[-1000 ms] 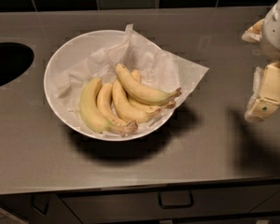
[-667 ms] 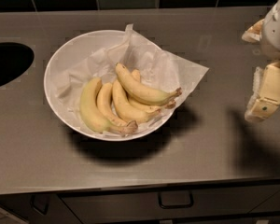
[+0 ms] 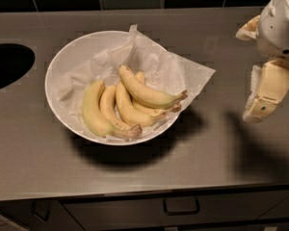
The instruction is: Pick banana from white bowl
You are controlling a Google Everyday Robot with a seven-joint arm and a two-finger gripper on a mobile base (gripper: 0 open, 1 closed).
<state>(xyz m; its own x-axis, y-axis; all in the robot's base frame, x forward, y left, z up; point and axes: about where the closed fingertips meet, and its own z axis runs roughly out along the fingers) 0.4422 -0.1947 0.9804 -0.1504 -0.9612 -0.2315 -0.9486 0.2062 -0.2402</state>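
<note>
- The white bowl (image 3: 53, 66) sits left of centre on the counter (image 3: 38, 162), with the paper (image 3: 183, 71) in it.
- The banana (image 3: 144, 93) lies on top of the other bananas (image 3: 94, 112), towards the bowl's right.
- The gripper (image 3: 250, 73) hangs at the right edge, well apart from the bowl.

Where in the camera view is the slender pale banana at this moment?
The banana lies atop the other bananas, right of centre in the white bowl, its stem pointing right; the tool is open above the counter at the far right edge.
</note>
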